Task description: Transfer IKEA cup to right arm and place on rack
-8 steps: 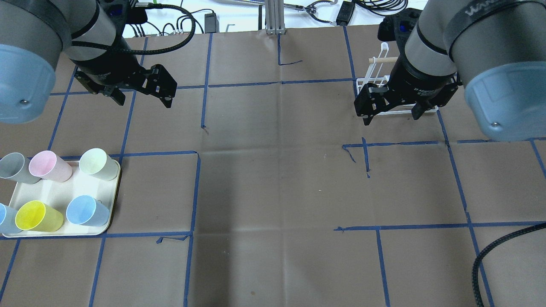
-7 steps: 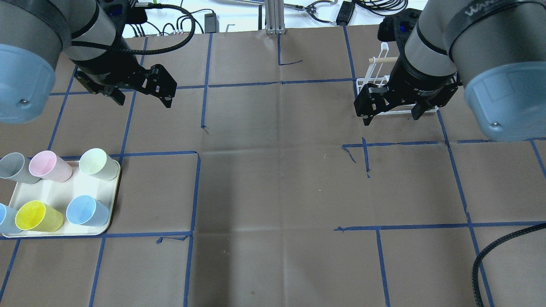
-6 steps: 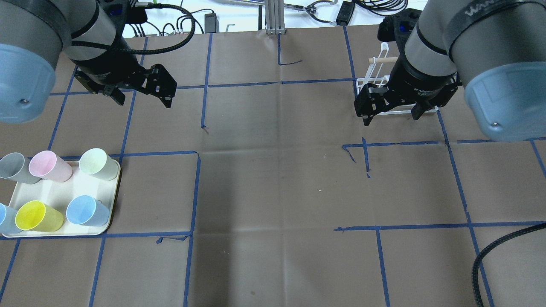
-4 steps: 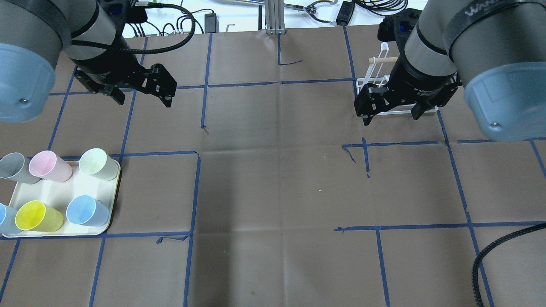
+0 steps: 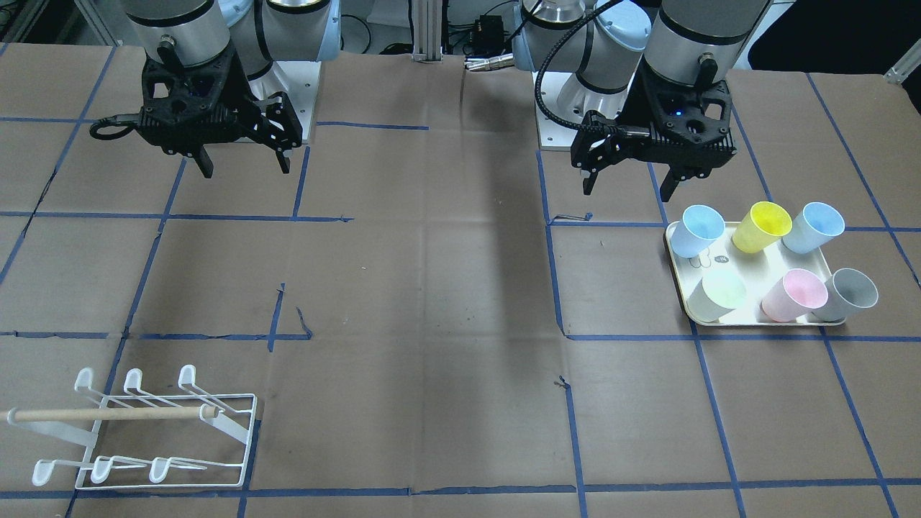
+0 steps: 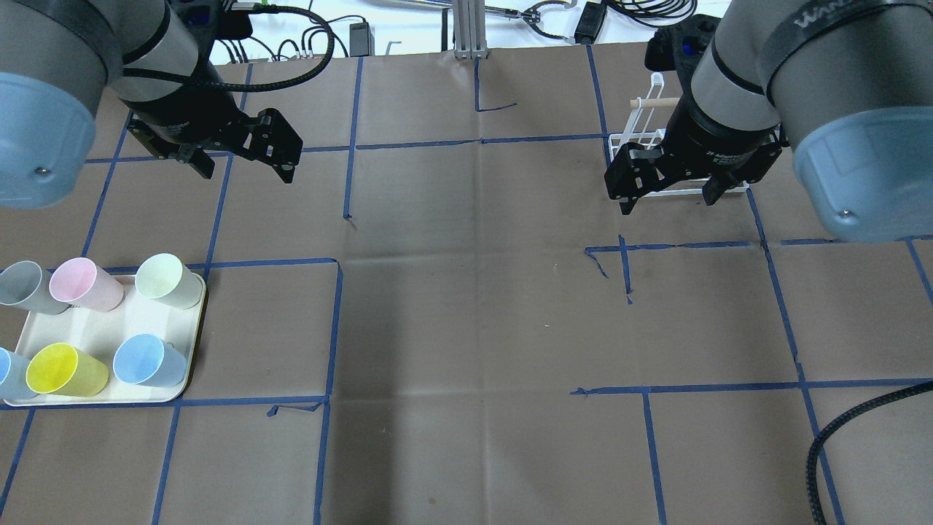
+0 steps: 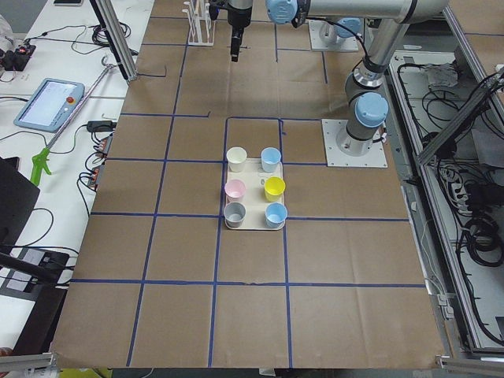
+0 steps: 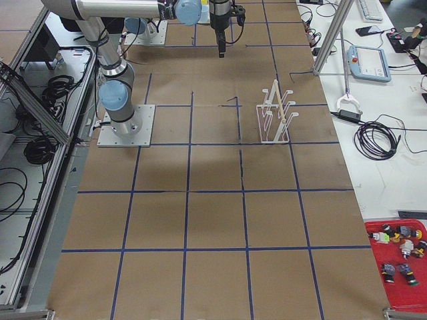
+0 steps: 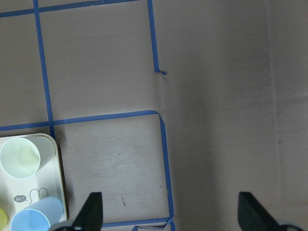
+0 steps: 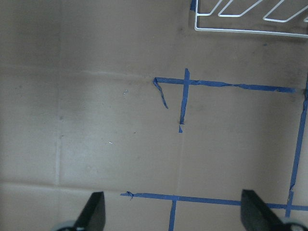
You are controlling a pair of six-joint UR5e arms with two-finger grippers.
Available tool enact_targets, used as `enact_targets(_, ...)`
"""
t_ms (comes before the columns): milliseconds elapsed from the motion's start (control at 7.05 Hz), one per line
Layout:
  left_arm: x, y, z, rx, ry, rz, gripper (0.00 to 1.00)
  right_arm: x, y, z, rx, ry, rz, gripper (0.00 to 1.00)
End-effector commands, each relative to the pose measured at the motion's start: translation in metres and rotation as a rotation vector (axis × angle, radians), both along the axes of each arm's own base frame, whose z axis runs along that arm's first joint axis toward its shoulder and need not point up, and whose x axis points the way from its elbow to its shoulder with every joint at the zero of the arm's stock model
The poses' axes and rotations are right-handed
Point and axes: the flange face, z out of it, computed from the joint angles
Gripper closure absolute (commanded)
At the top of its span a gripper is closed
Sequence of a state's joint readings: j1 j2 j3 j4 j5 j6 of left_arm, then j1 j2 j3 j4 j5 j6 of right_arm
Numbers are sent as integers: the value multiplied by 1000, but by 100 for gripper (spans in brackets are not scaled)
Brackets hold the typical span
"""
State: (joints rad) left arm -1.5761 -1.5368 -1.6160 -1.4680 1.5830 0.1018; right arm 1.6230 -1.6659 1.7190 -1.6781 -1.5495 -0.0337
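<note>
Presently nothing is held. The left pincer (image 6: 246, 173) hangs with fingers spread, empty, over bare worktop (image 6: 474, 306) beyond the tray (image 5: 748, 262). Its wrist view shows two dark fingertips (image 9: 92, 209) at the bottom edge. The right pincer (image 6: 667, 203) likewise hangs spread and empty.

Six cups (image 5: 795, 295) stand upright on the tray, untouched; which one is meant I cannot tell. Overhead, one blue cup (image 6: 7, 373) is cut by the left frame edge.

The rack (image 5: 108, 414) sits at the far corner on the right arm's side, well apart from the tray. Overhead, the right arm (image 6: 736, 95) hides most of it. The right wrist view catches only its near wire edge, cropped at the top.
</note>
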Motion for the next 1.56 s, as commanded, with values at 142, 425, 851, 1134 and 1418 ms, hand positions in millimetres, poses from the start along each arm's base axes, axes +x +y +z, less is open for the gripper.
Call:
enact_targets(142,2,2,-2,6,-1,-5,0,0,0,-1,1,0,0,0)
enact_targets(425,29,-4,-2,7,-3,44,0,0,0,-2,2,0,0,0)
enact_targets(851,124,-19,-9,24,-9,89,0,0,0,-2,1,-2,-1,0)
enact_targets(1134,202,-19,-27,55,2,59,0,8,-2,-1,-20,-76,6,0)
enact_targets(1418,207,-17,-62,40,-7,64,0,14,-9,1,-96,-138,-1,0)
